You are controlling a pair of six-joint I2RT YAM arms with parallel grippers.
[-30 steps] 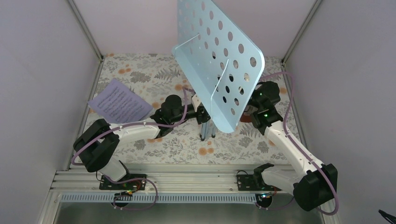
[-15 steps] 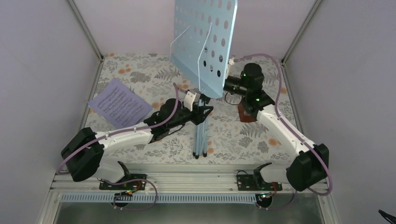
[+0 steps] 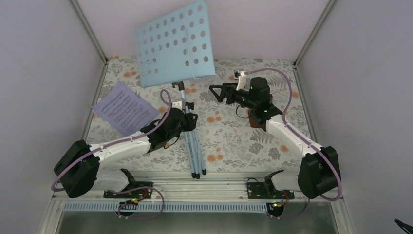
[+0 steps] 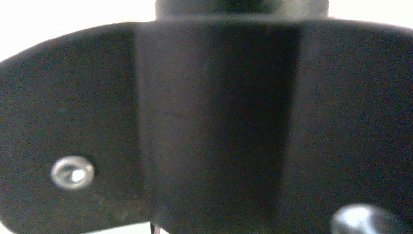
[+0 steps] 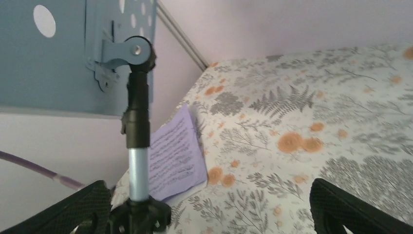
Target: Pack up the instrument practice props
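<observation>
The light-blue music stand has its hole-dotted plate (image 3: 175,44) up at the back left, and its folded legs (image 3: 195,156) slant toward the near rail. My left gripper (image 3: 186,120) is shut on the stand's black hub, which fills the left wrist view (image 4: 214,122). My right gripper (image 3: 217,93) hangs open to the right of the pole (image 5: 138,173), touching nothing; in its own view the gripper (image 5: 209,214) has its fingers spread wide. The lilac sheet-music page (image 3: 124,108) (image 5: 175,156) lies at the left. The brown metronome (image 3: 254,120) peeks out from under the right arm.
A floral cloth (image 3: 234,141) covers the table. White walls close in the left, back and right sides. An aluminium rail (image 3: 204,187) with both arm bases runs along the near edge.
The right gripper has opened and let go of the plate, moving lower. The plate has swung from centre-right to the back left, and the stand has shifted left and nearer in the left gripper.
</observation>
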